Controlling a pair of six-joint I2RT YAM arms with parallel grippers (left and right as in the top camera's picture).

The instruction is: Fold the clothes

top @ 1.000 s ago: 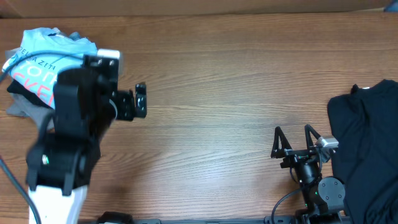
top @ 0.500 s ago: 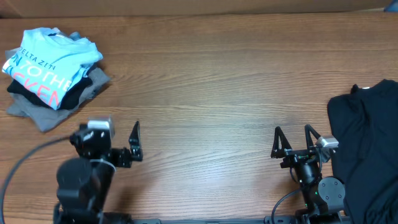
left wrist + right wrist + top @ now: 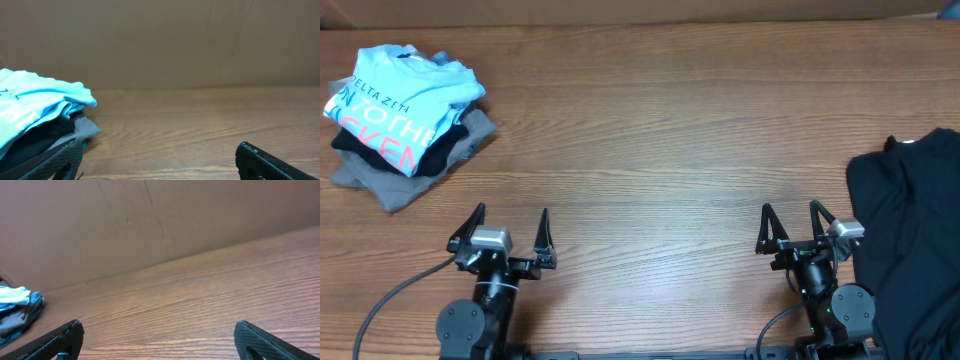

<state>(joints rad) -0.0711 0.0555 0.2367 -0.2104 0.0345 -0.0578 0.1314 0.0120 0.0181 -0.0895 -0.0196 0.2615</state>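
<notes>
A folded pile of clothes sits at the table's far left: a light blue T-shirt (image 3: 402,95) with blue and pink lettering on top, black and grey garments under it. The same pile (image 3: 35,112) shows at the left of the left wrist view, and small at the far left (image 3: 17,307) of the right wrist view. A loose black garment (image 3: 910,235) lies at the right edge. My left gripper (image 3: 510,222) is open and empty near the front edge. Beside the black garment, my right gripper (image 3: 790,218) also stands open and empty.
A brown cardboard wall (image 3: 160,40) runs along the back of the wooden table (image 3: 660,130). A black cable (image 3: 390,295) trails from the left gripper's wrist camera at the front left.
The left arm has drawn back from beside the folded pile to the front edge of the table, and its gripper is still open. The right arm has not moved.
</notes>
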